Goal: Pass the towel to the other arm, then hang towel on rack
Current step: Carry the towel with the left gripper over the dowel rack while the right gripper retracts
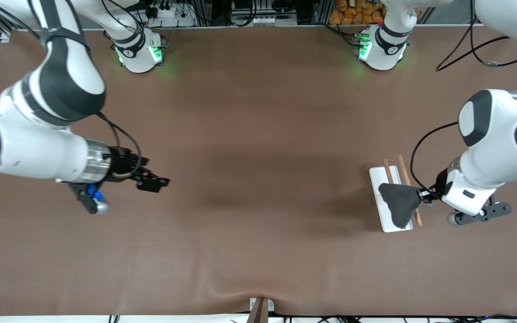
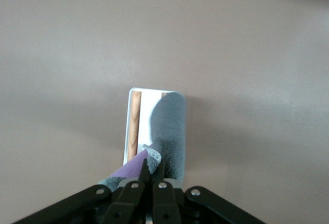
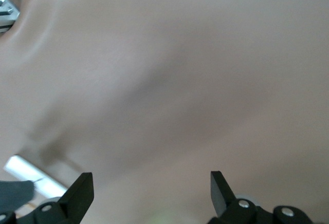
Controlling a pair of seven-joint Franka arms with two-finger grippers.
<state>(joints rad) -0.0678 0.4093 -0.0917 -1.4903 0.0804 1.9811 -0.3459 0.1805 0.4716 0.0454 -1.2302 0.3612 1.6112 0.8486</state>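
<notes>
The dark grey towel (image 1: 400,202) hangs in the air from my left gripper, not yet draped across the rack's two brown rods (image 1: 405,172) above the white base. My left gripper (image 1: 421,194) is shut on the towel's corner beside the rack. In the left wrist view the fingertips (image 2: 145,170) pinch the lilac-purple patch (image 2: 131,166), with the grey towel (image 2: 170,131) hanging in the air and hiding part of the rack's base (image 2: 127,126). My right gripper (image 1: 153,183) is open and empty, held over bare table toward the right arm's end. Its two fingers (image 3: 82,192) stand wide apart.
The brown table mat (image 1: 258,179) covers the whole table. The arm bases (image 1: 138,51) stand along the top edge. A small bracket (image 1: 260,307) sits at the table edge nearest the front camera.
</notes>
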